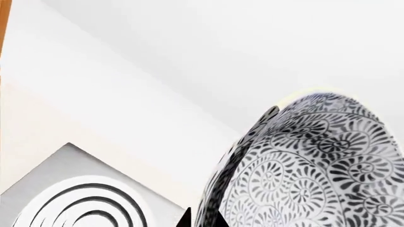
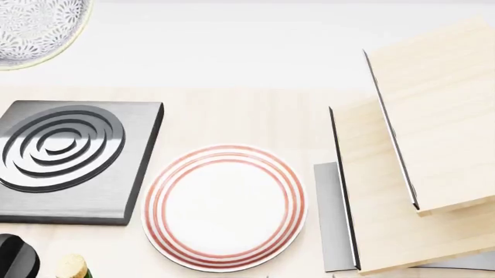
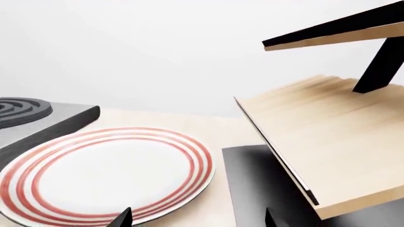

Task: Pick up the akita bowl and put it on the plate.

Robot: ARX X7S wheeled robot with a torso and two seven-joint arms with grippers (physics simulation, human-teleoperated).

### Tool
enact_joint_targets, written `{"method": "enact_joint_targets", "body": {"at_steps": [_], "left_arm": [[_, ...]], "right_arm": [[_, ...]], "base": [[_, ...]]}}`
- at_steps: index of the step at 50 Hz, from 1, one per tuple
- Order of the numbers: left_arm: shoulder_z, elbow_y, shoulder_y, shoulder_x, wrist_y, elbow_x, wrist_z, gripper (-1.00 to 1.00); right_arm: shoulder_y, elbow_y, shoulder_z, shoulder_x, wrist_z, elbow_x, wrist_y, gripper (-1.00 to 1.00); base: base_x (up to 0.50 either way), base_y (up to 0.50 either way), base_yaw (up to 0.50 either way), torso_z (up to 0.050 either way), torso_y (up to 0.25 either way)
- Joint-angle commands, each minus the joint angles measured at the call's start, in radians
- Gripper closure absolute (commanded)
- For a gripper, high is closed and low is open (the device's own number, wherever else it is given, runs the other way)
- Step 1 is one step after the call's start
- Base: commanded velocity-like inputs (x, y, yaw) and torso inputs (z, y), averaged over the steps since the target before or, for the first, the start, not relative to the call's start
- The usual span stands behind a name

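The akita bowl [image 1: 315,170], white with a dense grey-black floral pattern, fills much of the left wrist view, tilted on its side. Its wall runs down between the two black fingertips of my left gripper [image 1: 200,221], which is shut on it. In the head view the bowl [image 2: 31,29] shows at the far left corner, and the left gripper itself is out of sight there. The plate [image 2: 224,205], white with red rings, lies flat in the middle of the table with nothing on it. My right gripper [image 3: 196,220] hangs open just beside the plate [image 3: 107,175], holding nothing.
A dark grey square burner [image 2: 66,156] with concentric rings sits left of the plate. A tilted wooden shelf rack [image 2: 418,150] on a grey base stands at the right. A black knob [image 2: 15,260] and a cork-topped bottle [image 2: 73,267] are at the near left edge.
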Motion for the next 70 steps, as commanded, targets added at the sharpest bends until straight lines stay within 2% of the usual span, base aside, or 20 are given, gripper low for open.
{"method": "enact_joint_targets", "body": {"at_steps": [1, 10, 25, 39, 51, 58, 70], "left_arm": [[-0.020, -0.106, -0.023, 0.058, 0.050, -0.006, 0.023, 1.00], [-0.005, -0.167, -0.035, 0.096, 0.050, -0.006, 0.045, 1.00], [0.107, -0.300, -0.048, 0.207, 0.071, 0.077, 0.149, 1.00], [0.165, -0.424, -0.085, 0.272, 0.102, 0.134, 0.203, 1.00], [0.222, -0.678, -0.169, 0.342, 0.156, 0.207, 0.291, 1.00], [0.276, -0.916, -0.233, 0.424, 0.224, 0.284, 0.404, 1.00], [0.145, -0.919, -0.201, 0.471, 0.180, 0.430, 0.402, 1.00]], "right_arm": [[0.004, 0.014, -0.006, -0.002, 0.000, 0.002, -0.005, -1.00], [0.010, 0.028, -0.009, -0.003, 0.001, 0.002, -0.011, -1.00], [0.011, 0.037, -0.021, -0.004, 0.001, 0.001, -0.014, -1.00], [0.019, 0.054, -0.025, -0.006, -0.001, 0.008, -0.019, -1.00], [0.029, 0.085, -0.032, -0.013, -0.004, 0.010, -0.030, -1.00], [0.034, 0.101, -0.035, -0.015, -0.006, 0.012, -0.036, -1.00], [0.037, 0.114, -0.045, -0.018, -0.007, 0.010, -0.038, -1.00]], "base": [[0.00, 0.00, 0.00, 0.000, 0.010], [0.00, 0.00, 0.00, 0.000, 0.000], [0.00, 0.00, 0.00, 0.000, 0.001], [0.00, 0.00, 0.00, 0.000, 0.000], [0.00, 0.00, 0.00, 0.000, 0.001], [0.00, 0.00, 0.00, 0.000, 0.000], [0.00, 0.00, 0.00, 0.000, 0.001]]}}
